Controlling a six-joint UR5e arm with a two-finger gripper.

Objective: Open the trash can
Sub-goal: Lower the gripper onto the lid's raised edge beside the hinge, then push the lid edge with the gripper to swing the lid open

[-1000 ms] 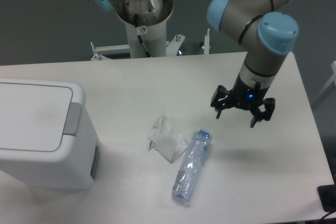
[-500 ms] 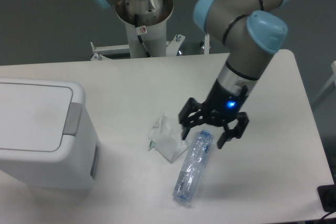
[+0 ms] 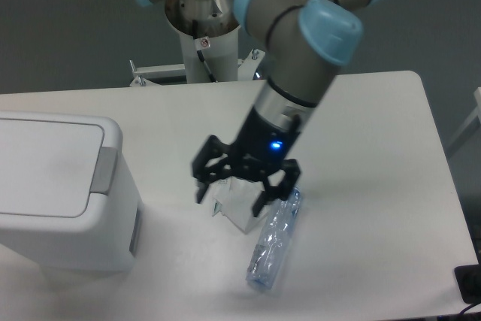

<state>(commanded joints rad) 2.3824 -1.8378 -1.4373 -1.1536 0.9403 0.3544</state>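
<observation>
A: The trash can point(image 3: 60, 193) sits at the table's point(image 3: 376, 133) left edge, lid flat and shut, its grey push tab point(image 3: 104, 171) on the side facing the gripper point(image 3: 231, 189).

B: And the gripper?

A: It hangs right of the trash can, well apart from it, fingers spread wide, holding nothing. It is above a crumpled wrapper point(image 3: 239, 207), with a clear bottle point(image 3: 273, 242) just beyond.

B: What could go wrong?

A: A low approach might drag the wrapper or roll the bottle. Missing the tab would likely just push the light bin.

B: Any writing?

A: Print on the wrapper is too small to read.
</observation>
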